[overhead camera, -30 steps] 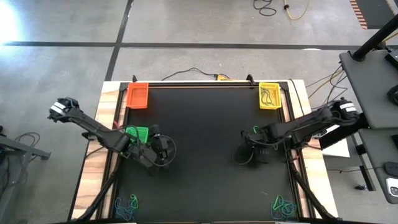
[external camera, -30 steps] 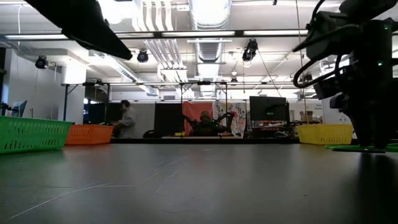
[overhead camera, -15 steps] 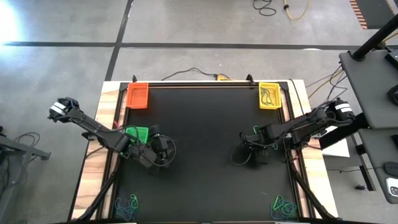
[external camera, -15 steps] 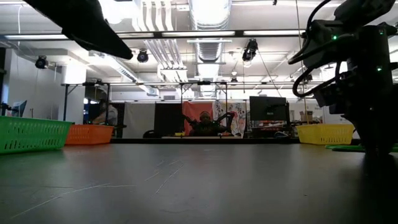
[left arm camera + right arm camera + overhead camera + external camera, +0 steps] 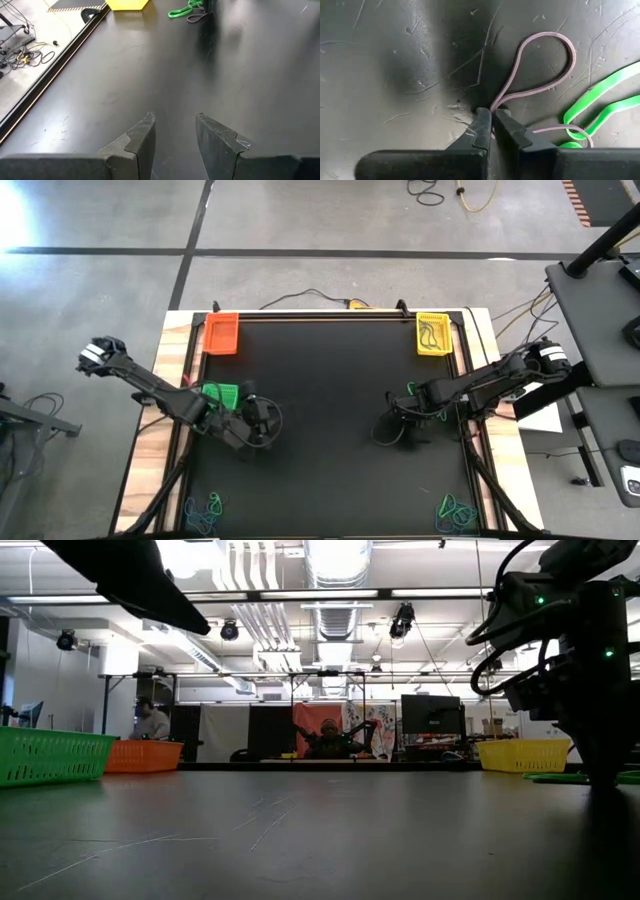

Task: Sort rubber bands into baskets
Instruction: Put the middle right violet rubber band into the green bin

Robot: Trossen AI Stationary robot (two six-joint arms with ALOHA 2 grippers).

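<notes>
Right gripper (image 5: 492,117) clenched on pale pink rubber band (image 5: 540,60) lying mid-frame: light, limp, stretchy, best pinched on one strand.

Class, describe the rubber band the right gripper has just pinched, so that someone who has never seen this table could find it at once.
Start at the yellow basket in the black table's far right corner and come towards the near edge to the right gripper, shut on the pink rubber band. It lies as a thin loop on the mat beside bright green bands, which are wider and flatter.
</notes>
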